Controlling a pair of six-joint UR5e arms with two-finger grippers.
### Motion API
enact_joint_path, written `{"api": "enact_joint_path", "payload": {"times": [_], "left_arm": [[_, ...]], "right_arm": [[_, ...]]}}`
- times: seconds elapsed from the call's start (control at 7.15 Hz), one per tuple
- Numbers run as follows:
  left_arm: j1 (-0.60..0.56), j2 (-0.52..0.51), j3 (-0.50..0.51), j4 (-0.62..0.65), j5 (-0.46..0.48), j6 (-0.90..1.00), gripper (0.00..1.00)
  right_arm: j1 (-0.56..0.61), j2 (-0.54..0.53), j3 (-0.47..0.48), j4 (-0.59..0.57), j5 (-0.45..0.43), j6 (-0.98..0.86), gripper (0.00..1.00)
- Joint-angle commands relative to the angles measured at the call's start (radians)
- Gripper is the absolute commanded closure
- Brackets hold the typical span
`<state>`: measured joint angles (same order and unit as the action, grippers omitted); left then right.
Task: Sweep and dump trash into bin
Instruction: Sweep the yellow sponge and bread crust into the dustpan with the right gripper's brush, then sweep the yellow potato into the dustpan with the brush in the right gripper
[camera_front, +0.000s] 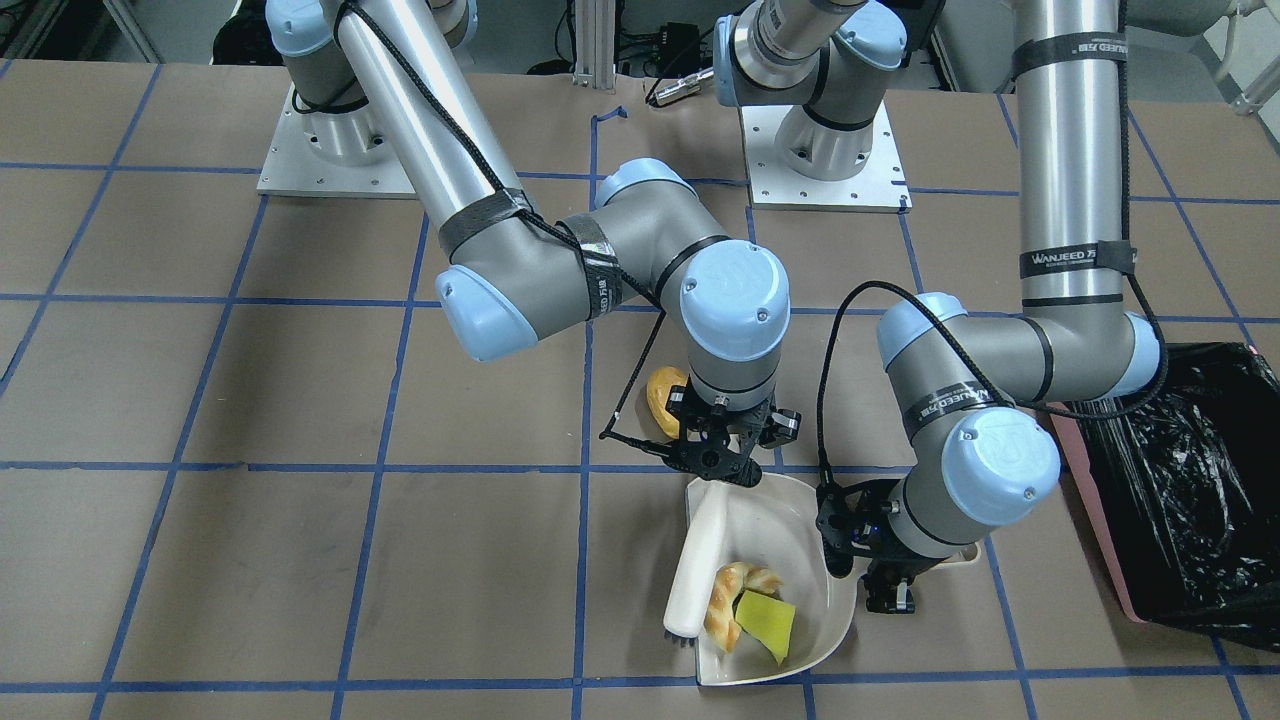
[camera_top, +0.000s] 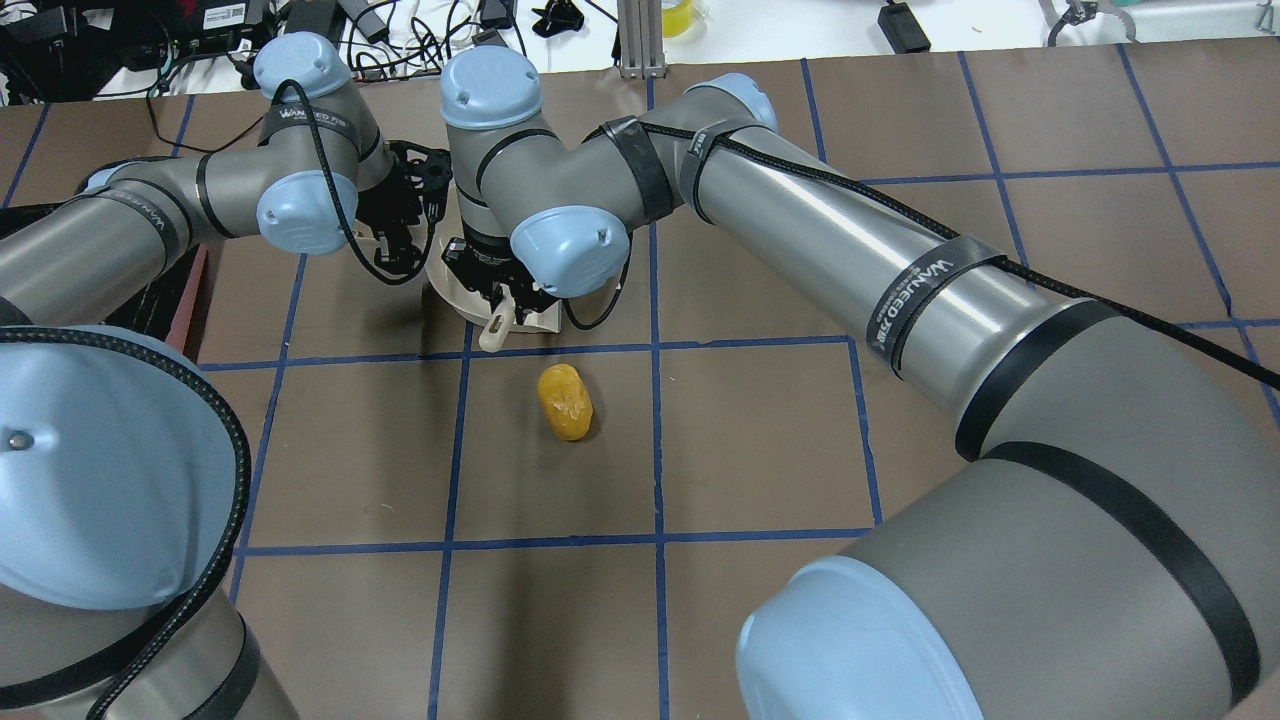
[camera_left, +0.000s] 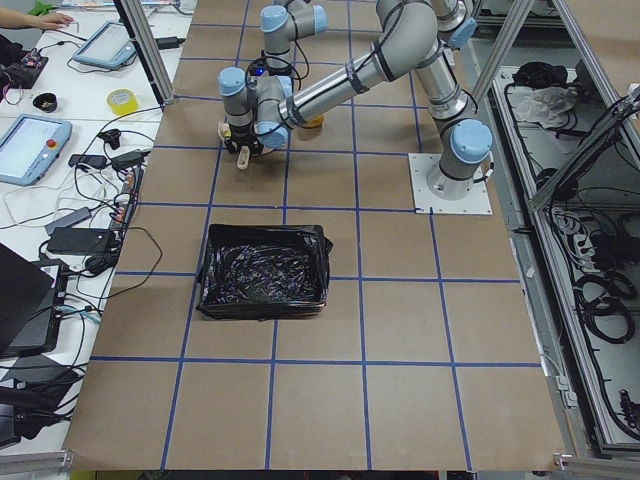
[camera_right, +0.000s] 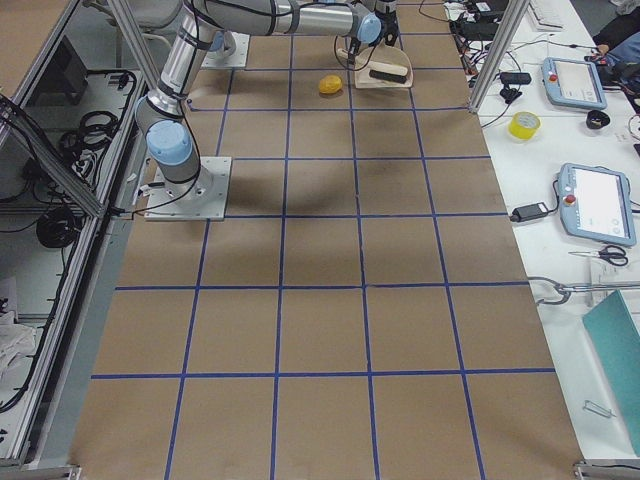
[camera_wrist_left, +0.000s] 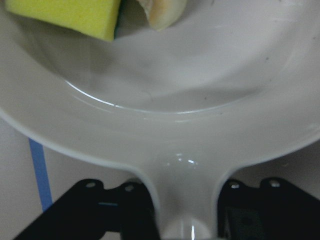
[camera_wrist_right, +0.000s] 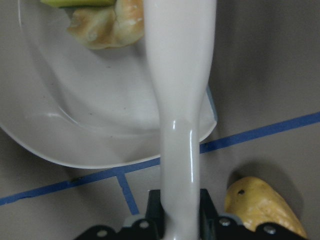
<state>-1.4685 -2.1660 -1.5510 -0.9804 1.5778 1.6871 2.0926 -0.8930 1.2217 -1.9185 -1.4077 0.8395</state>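
The cream dustpan (camera_front: 800, 520) lies on the table with the croissant piece (camera_front: 728, 600) and the yellow-green sponge wedge (camera_front: 766, 622) in it. My left gripper (camera_front: 885, 575) is shut on the dustpan's handle (camera_wrist_left: 185, 200). My right gripper (camera_front: 715, 455) is shut on the cream brush (camera_front: 695, 565), which lies along the pan's edge. The golden-brown potato lump (camera_top: 565, 401) sits on the table outside the pan, just behind my right gripper, and also shows in the right wrist view (camera_wrist_right: 260, 205). The bin (camera_front: 1190, 480), pink with a black bag, stands to my left.
The table is brown with a grid of blue tape lines (camera_top: 655, 440). Both arm bases (camera_front: 825, 150) stand at the robot's side of the table. Tablets, tape rolls and cables lie on side benches (camera_right: 595, 200) beyond the table's far edge.
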Motion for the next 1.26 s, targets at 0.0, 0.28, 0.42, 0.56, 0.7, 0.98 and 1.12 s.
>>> {"api": "enact_joint_path", "payload": {"times": [0.0, 0.28, 0.42, 0.56, 0.7, 0.98, 1.12], "left_arm": [[0.063, 0.040, -0.067, 0.031, 0.002, 0.101, 1.00], [0.086, 0.081, -0.164, 0.100, -0.004, 0.103, 1.00], [0.086, 0.116, -0.211, 0.100, 0.005, 0.099, 1.00], [0.089, 0.164, -0.263, 0.098, 0.008, 0.094, 1.00], [0.089, 0.213, -0.332, 0.115, 0.008, 0.077, 1.00], [0.089, 0.273, -0.466, 0.218, 0.008, 0.063, 1.00], [0.088, 0.296, -0.498, 0.227, 0.008, 0.062, 1.00]], "right_arm": [[-0.055, -0.062, 0.007, 0.122, -0.071, -0.148, 1.00], [-0.123, -0.113, 0.034, 0.191, -0.082, -0.245, 1.00], [-0.138, -0.148, 0.088, 0.196, -0.086, -0.317, 1.00], [-0.135, -0.199, 0.189, 0.182, -0.086, -0.319, 1.00], [-0.134, -0.271, 0.313, 0.132, -0.082, -0.321, 1.00], [-0.114, -0.355, 0.546, -0.055, -0.076, -0.297, 1.00], [-0.086, -0.383, 0.624, -0.124, -0.071, -0.262, 1.00]]}}
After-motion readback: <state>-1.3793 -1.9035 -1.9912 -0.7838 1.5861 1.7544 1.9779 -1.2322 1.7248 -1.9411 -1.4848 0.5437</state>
